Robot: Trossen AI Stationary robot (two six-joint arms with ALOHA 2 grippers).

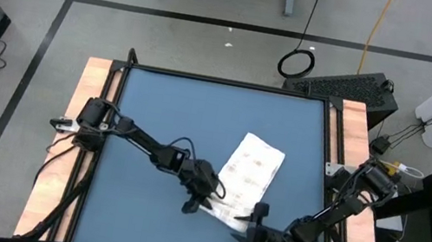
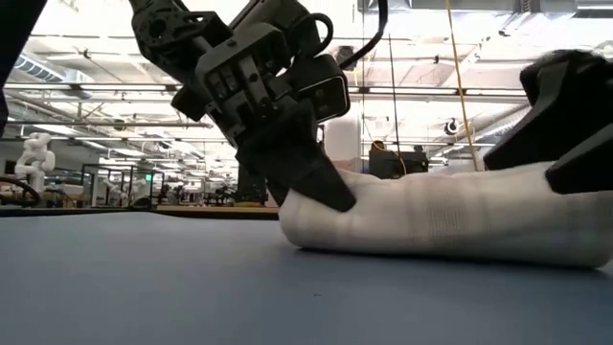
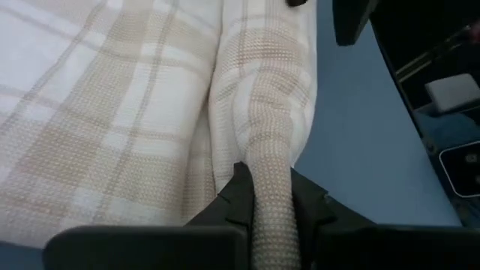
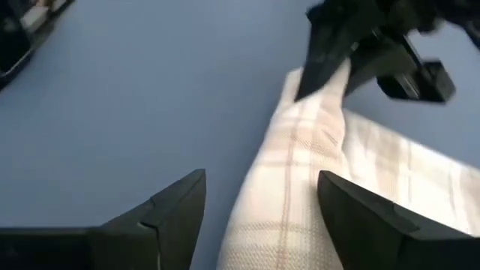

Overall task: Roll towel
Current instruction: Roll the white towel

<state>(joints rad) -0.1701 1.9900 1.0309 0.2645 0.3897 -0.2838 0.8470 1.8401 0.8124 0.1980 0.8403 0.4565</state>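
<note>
The thin white cloth towel with faint beige plaid lines (image 1: 249,175) lies on the blue counter (image 1: 166,104), its near edge folded into a soft roll. The left gripper (image 1: 201,202) pinches one end of that roll, jaws closed on the fabric. The right gripper (image 1: 254,233) sits at the roll's other end, jaws spread wide either side of it.

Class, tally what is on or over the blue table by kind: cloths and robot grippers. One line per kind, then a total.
Towel: 1
Grippers: 2, the left gripper shut on the towel's rolled edge, the right gripper open around it
Total: 3
</note>
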